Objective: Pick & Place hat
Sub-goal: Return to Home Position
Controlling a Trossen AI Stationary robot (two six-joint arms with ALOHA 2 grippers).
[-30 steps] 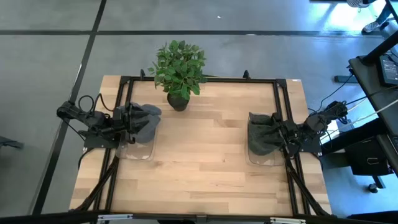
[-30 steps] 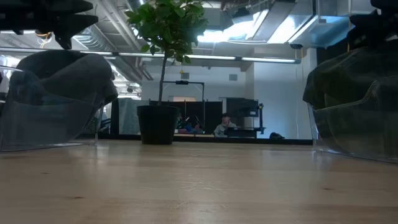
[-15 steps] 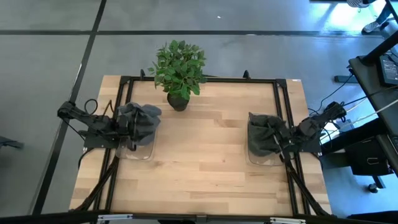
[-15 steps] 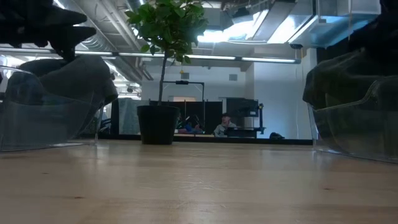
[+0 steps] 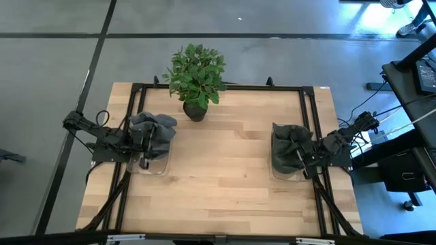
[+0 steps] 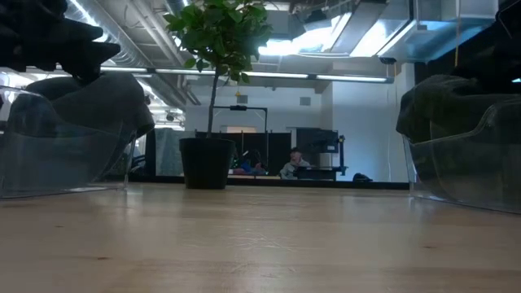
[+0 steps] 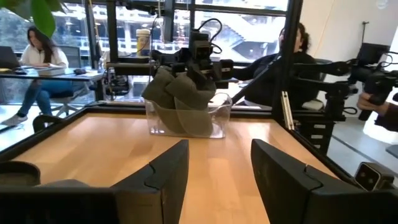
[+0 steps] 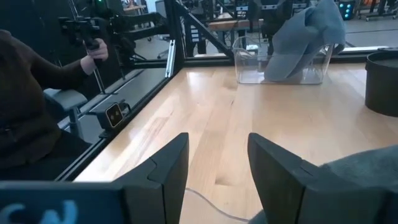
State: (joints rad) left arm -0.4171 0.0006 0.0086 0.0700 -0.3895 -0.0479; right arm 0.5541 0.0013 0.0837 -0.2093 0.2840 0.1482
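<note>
Left hand point(image 5: 143, 144) sits at the outer side of the left clear bin point(image 5: 154, 167), fingers apart, nothing between them. Right hand point(image 5: 303, 162) same at the right clear bin point(image 5: 286, 178): spread, empty. Black caps point(image 5: 286, 146) are piled in the right bin, grey caps point(image 5: 154, 128) in the left, both heaped above the rims. Nothing loose on the counter point(image 5: 225, 177); potted plant point(image 5: 196, 75) at the far edge, well apart from both arms. Reads as sorting done: hands empty because nothing's left to carry. Risk on pull-back: a finger snagging cap fabric or nudging a bin.
</note>
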